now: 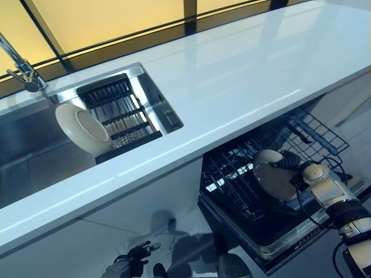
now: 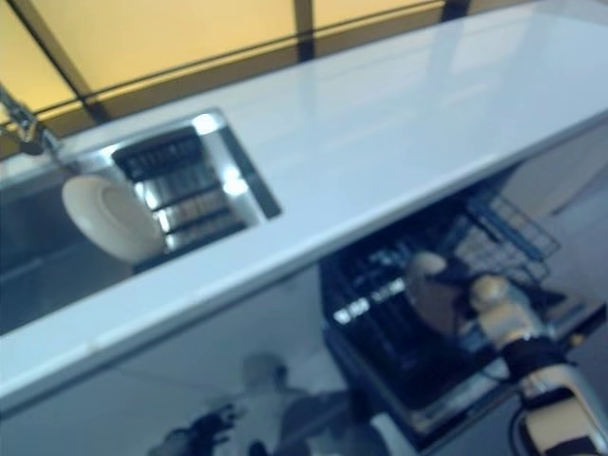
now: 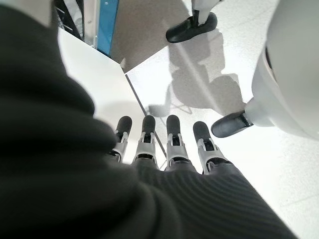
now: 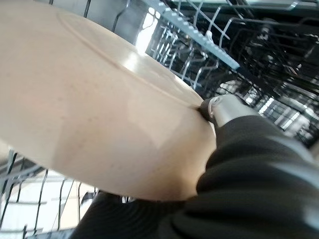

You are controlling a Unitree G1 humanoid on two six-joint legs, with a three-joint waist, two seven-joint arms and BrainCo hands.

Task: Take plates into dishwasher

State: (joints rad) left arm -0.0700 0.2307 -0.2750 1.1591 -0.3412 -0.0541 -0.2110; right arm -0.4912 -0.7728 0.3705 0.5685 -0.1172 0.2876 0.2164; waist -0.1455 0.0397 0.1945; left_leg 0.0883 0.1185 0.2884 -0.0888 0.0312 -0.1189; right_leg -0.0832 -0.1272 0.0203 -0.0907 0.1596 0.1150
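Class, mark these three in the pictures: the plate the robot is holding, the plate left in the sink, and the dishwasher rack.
held plate (image 1: 271, 174): left eye view, on its beige face.
sink plate (image 1: 83, 128): left eye view, centre of its underside.
dishwasher rack (image 1: 232, 174): left eye view, on the dark wire grid left of the held plate.

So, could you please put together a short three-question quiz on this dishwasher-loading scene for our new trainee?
1. True or false: the robot's right hand holds a round beige plate over the black wire dishwasher rack.
2. Where does the other round cream plate stand?
A. on the white countertop
B. in the steel sink, leaning against the black drainer rack
C. on the floor
3. Fill in: the left hand hangs with its fingers ____ and holds nothing.

Key: 1 true; 2 B; 3 straight.
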